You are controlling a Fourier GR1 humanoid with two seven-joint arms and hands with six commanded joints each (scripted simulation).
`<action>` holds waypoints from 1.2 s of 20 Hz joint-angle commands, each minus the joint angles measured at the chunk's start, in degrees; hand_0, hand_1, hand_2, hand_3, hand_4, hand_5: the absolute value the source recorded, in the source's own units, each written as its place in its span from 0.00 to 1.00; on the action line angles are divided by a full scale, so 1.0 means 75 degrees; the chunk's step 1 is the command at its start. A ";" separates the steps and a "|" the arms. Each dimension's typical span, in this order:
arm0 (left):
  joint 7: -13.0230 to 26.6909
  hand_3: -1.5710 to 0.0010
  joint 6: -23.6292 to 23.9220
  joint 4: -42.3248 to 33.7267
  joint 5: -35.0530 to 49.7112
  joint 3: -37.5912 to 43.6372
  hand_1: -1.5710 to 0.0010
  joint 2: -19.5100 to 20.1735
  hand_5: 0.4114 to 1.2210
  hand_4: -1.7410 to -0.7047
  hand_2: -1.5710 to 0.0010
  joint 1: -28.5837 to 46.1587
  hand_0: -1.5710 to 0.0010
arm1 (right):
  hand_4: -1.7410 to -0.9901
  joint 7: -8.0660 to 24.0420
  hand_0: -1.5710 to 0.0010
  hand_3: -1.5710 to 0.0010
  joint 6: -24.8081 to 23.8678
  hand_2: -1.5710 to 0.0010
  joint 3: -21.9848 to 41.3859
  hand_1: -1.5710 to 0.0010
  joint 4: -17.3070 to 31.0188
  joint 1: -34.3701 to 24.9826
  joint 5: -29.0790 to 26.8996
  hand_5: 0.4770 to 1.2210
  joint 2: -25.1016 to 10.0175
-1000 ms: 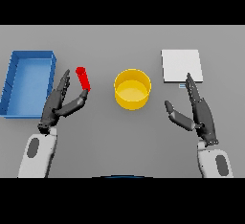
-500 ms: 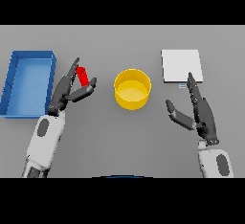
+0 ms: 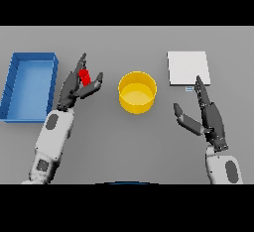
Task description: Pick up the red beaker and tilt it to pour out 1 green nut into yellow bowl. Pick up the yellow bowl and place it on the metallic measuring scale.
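Small red cylindrical beaker between left hand's still-open fingers and thumb — beside round yellow bowl; right hand open-fingered.

- The left hand is dark grey, with slim, tapering fingers and a thumb.
- The left forearm is a white, rounded shell bearing dark grey oval insets.
- The right hand matches it: dark grey and slender-fingered.
- The right forearm is white, with one dark oval inset.
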 commanded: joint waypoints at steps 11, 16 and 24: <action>-0.0426 0.27 0.0880 0.0906 -0.0394 0.0073 0.21 -0.0263 0.89 0.10 0.19 -0.0598 0.21 | 0.66 0.0006 1.00 1.00 -0.0036 1.00 0.0021 1.00 -0.0018 -0.0008 0.0031 0.23 0.0038; -0.0649 0.09 0.0609 0.0837 -0.0036 0.0246 0.07 -0.0326 0.93 0.12 0.06 -0.0560 0.07 | 0.66 -0.0096 1.00 1.00 -0.0027 1.00 0.0017 1.00 -0.0118 0.0152 -0.0007 0.22 0.0045; -0.0173 0.01 -0.0095 -0.0363 0.0533 0.0082 0.01 0.0031 0.89 0.02 0.01 -0.0655 0.01 | 0.69 -0.0183 1.00 1.00 -0.0051 1.00 0.0075 1.00 -0.0125 0.0026 0.0127 0.23 0.0013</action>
